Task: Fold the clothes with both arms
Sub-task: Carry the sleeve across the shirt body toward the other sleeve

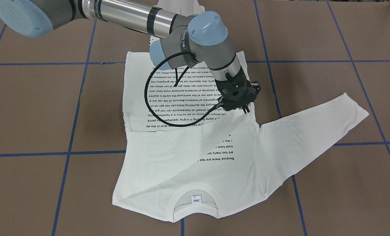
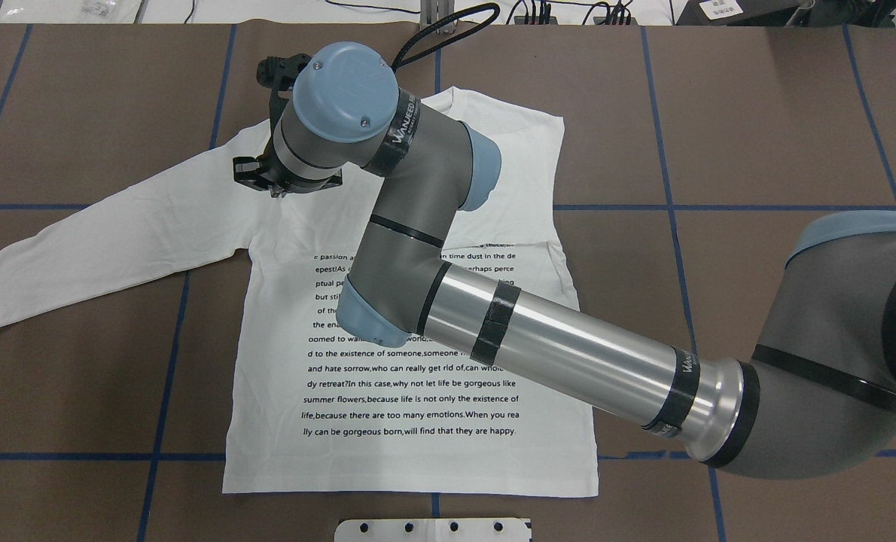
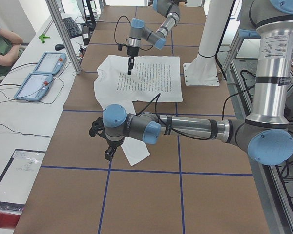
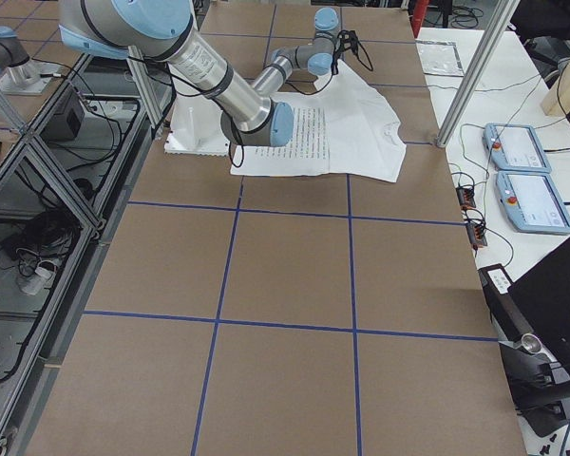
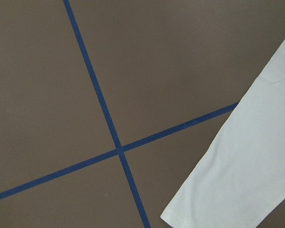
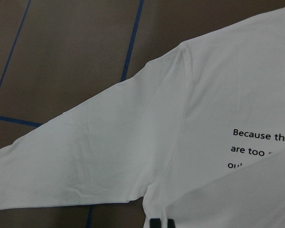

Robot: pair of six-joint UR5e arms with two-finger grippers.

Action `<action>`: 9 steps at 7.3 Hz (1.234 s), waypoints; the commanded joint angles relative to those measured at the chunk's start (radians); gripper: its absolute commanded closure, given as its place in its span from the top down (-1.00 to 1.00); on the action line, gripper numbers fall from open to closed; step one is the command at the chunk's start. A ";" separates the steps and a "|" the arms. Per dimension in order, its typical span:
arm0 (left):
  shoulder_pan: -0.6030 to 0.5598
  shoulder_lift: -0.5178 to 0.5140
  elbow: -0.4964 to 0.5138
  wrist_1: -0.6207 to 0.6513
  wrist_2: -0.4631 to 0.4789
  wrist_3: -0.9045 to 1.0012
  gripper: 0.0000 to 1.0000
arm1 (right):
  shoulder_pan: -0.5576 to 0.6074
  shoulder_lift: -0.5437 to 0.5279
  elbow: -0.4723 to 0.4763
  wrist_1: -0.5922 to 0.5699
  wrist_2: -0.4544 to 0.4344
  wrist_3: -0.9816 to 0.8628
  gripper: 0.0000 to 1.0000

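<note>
brown gridded table (image 1: 34, 108), one white t-shirt (image 1: 168, 164), two arms (image 2: 568, 354) (image 3: 195, 127)

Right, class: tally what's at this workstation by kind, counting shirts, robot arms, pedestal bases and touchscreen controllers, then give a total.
T-shirt: 1
Robot arms: 2 (left arm, right arm)
Pedestal base: 1
Touchscreen controllers: 2
Total: 6

A white T-shirt (image 1: 234, 177) is spread on the brown table (image 1: 34, 108), collar nearest the camera, print upward. One sleeve (image 1: 182, 147) is folded across the chest; the other sleeve (image 1: 313, 131) is stretched outward. The right gripper (image 1: 245, 109) is held at the shirt's edge, fingers nearly together.
</note>
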 commanded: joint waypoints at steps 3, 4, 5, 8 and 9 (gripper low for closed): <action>0.002 -0.004 0.002 -0.001 0.000 0.000 1.00 | -0.051 0.057 -0.089 0.057 -0.184 0.011 0.98; 0.000 -0.008 0.008 -0.001 0.000 0.000 1.00 | -0.051 0.060 -0.089 0.057 -0.185 0.012 0.99; 0.000 -0.009 0.010 -0.001 0.000 0.000 1.00 | -0.051 0.060 -0.087 0.057 -0.186 0.012 0.99; 0.005 -0.053 0.039 -0.016 0.001 -0.146 1.00 | -0.041 0.057 -0.055 -0.054 -0.180 0.047 0.99; 0.014 -0.042 0.057 -0.101 0.007 -0.254 1.00 | -0.015 0.046 0.009 -0.216 -0.138 0.040 0.99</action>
